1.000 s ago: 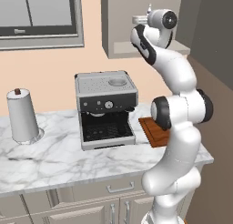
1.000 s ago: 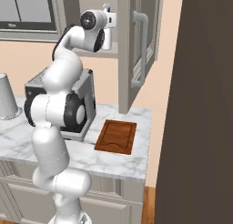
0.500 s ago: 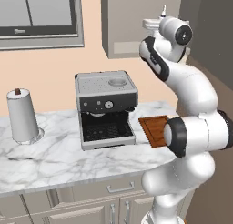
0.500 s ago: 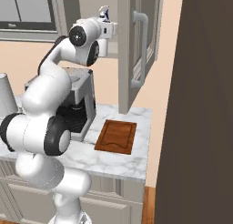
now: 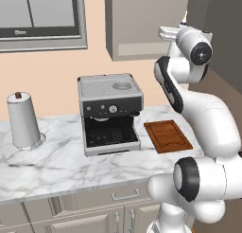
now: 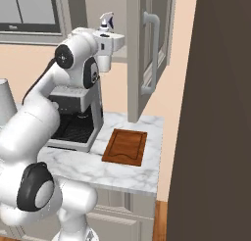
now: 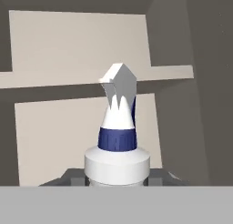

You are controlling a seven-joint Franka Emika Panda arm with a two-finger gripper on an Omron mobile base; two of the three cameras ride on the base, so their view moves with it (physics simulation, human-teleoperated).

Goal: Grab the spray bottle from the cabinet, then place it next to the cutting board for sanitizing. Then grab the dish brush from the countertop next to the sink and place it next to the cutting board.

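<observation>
Spray bottle [image 7: 117, 141] sits upright in the gripper [image 6: 109, 43], jaws clenched on its white body, raised in front of the open grey cabinet [image 6: 147, 49], high above the marble countertop [image 6: 93, 167] and cutting board [image 6: 125, 146].

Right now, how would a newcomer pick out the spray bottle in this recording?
Find the grey wall cabinet with its door open, above the marble countertop. Just in front of it, the gripper holds the spray bottle: small, white, a dark blue collar under its trigger head.
</observation>
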